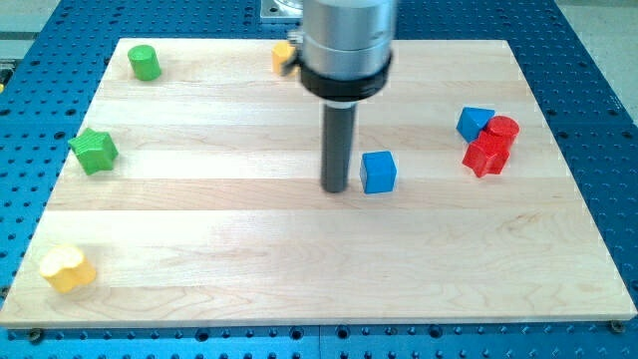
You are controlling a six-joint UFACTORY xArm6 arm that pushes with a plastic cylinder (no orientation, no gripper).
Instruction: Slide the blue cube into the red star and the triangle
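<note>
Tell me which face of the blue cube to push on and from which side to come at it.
Push the blue cube's face toward the view's left, coming from the left. My tip already sits just beside that face, and the red star and blue triangle lie to the view's right, slightly higher, so a flat, centred push should send it that way.

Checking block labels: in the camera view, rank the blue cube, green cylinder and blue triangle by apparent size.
1. blue cube
2. blue triangle and green cylinder: alike; the triangle is partly hidden, the cylinder lies farther up the board, so unranked.
</note>
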